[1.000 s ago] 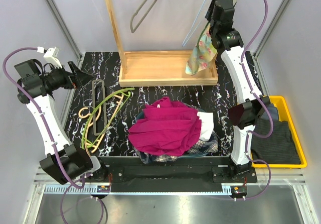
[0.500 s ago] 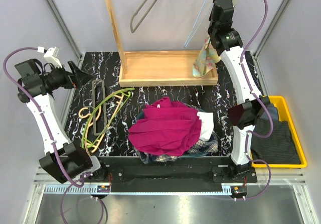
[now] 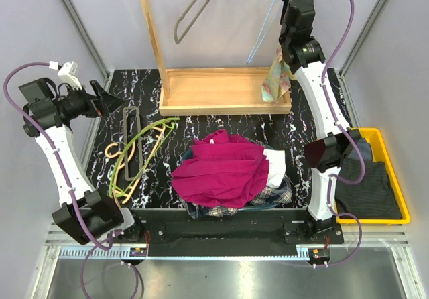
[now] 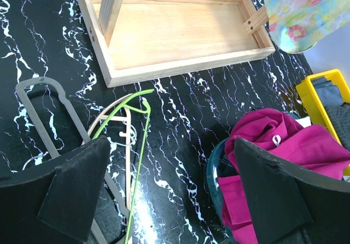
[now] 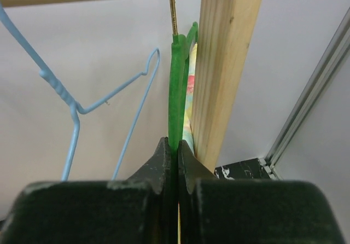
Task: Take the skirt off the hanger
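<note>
The floral skirt hangs at the right end of the wooden rack, on a green hanger whose gold hook is over the rail. In the right wrist view only a strip of the skirt shows, behind the hanger and beside the right post. My right gripper is shut on the hanger's near green arm, some way below the hook; from above it is high at the rail. My left gripper stands open above the table's left side, holding nothing. The skirt shows at the top right of its view.
The rack's wooden base tray and left post stand at the back. A grey hanger and a blue wire hanger hang on the rail. Loose hangers lie left. A magenta clothes pile lies in the middle, a yellow bin at the right.
My right gripper has closed on the green hanger. The skirt has swung right and now hangs narrower by the rack's right post. The left arm has not moved.
</note>
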Available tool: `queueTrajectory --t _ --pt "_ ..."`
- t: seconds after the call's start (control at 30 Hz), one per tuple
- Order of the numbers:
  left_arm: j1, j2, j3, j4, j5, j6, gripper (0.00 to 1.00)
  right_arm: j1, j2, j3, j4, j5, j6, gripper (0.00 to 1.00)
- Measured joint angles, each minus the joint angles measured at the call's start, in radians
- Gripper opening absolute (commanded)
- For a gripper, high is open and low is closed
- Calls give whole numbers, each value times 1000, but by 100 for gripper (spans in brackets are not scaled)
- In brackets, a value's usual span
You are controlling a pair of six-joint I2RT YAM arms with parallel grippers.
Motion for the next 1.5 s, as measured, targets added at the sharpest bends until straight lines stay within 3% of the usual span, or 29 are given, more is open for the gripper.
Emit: queueTrajectory --t 0.37,0.77,0.97,1.1,1.5 --pt "0 0 0 14 10 -15 99 0 -2 15 89 -94 -29 0" --pt "0 2 0 66 43 -67 99 32 -439 -620 97 -357 77 0" --pt "-29 18 11 109 93 -152 99 63 -658 -735 -74 -426 88 0" --pt "-119 23 56 144 143 -228 99 63 -811 -738 -186 -431 97 0" --pt "-615 23 219 327 183 -331 99 63 -1117 -585 -524 -392 150 0"
